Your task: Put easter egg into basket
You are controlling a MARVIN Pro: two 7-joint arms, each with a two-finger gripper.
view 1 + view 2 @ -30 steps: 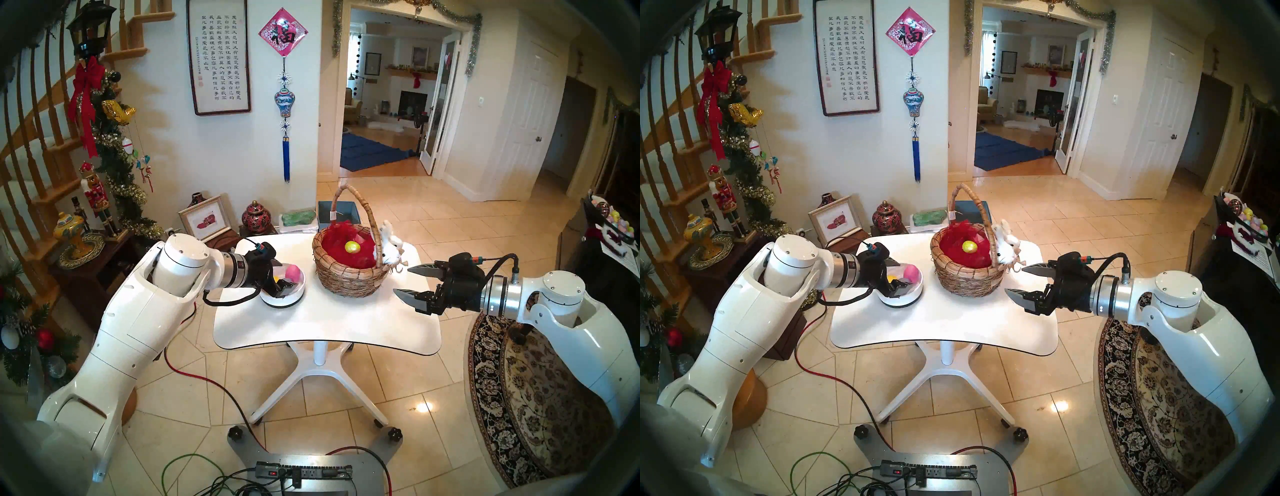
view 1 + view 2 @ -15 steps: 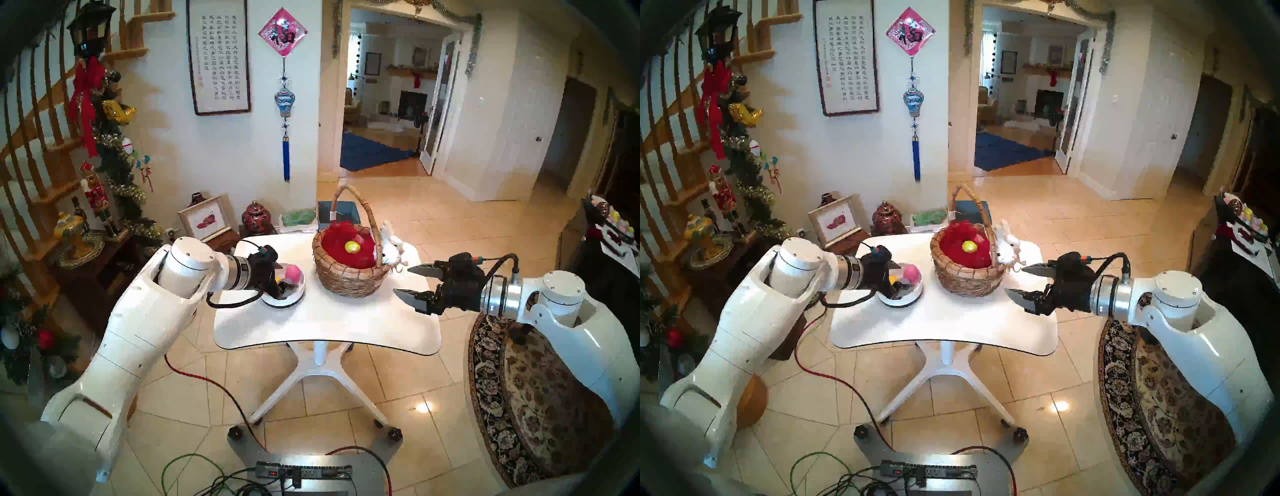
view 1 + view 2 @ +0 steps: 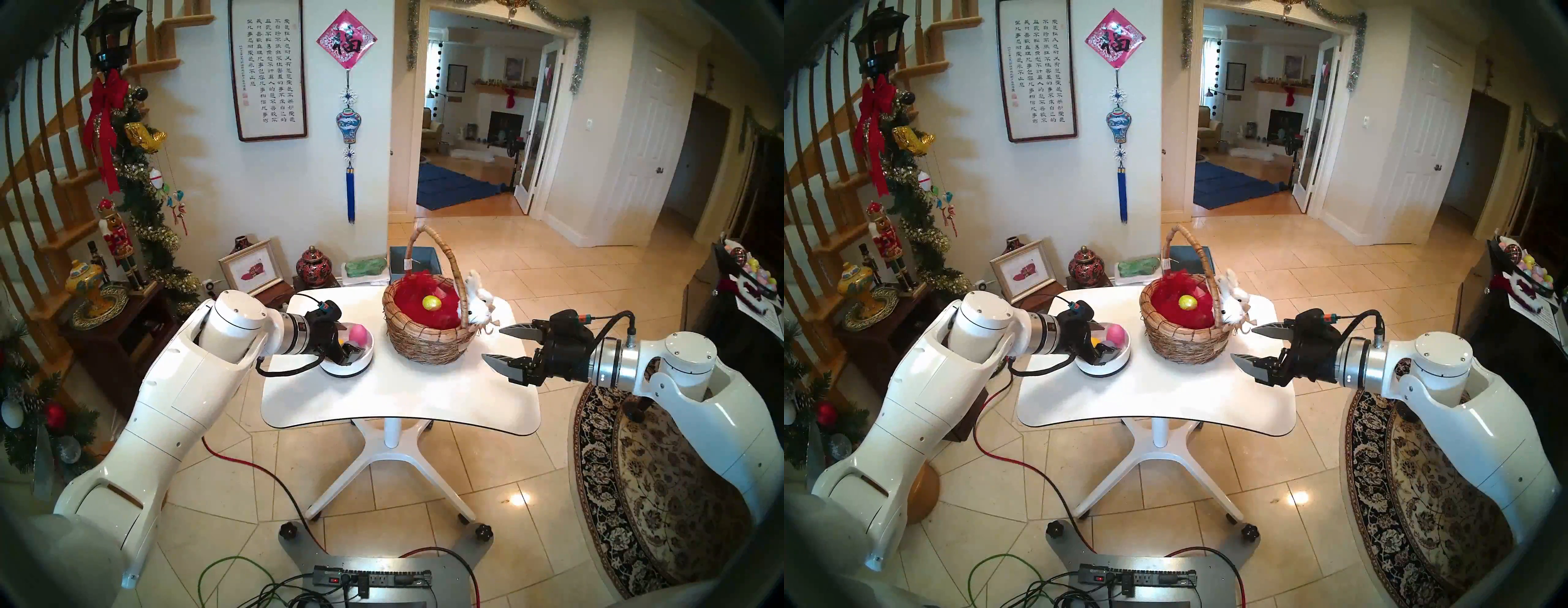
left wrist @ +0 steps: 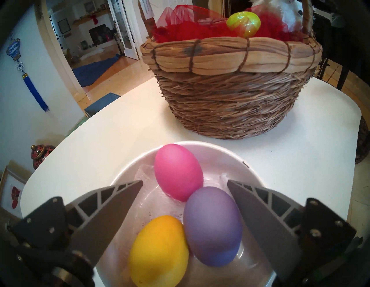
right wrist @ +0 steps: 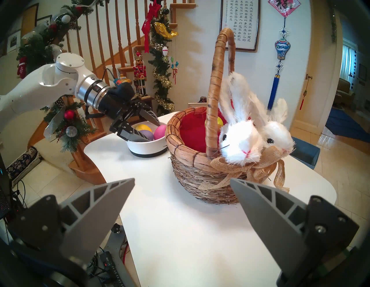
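The tan wicker basket (image 3: 428,335) with red lining stands at the table's back middle and holds a glittery yellow-green egg (image 3: 432,302). It also shows in the left wrist view (image 4: 230,100). A low white bowl (image 4: 230,152) to its left holds a pink egg (image 4: 178,172), a purple egg (image 4: 213,226) and a yellow egg (image 4: 159,250). My left gripper (image 4: 184,181) is open and empty, low over the bowl, with the purple egg between its fingers. My right gripper (image 3: 492,344) is open and empty, just right of the basket.
The basket's tall arched handle (image 5: 216,84) and white plush bunnies (image 5: 242,138) rise on its right side, facing my right gripper (image 5: 182,180). The white table (image 3: 403,399) is small. A dark side table (image 3: 127,335) with ornaments stands close behind my left arm.
My left arm has shifted a little to the right, toward the bowl, with its gripper still open over the eggs. The right arm, the basket and the eggs have not moved.
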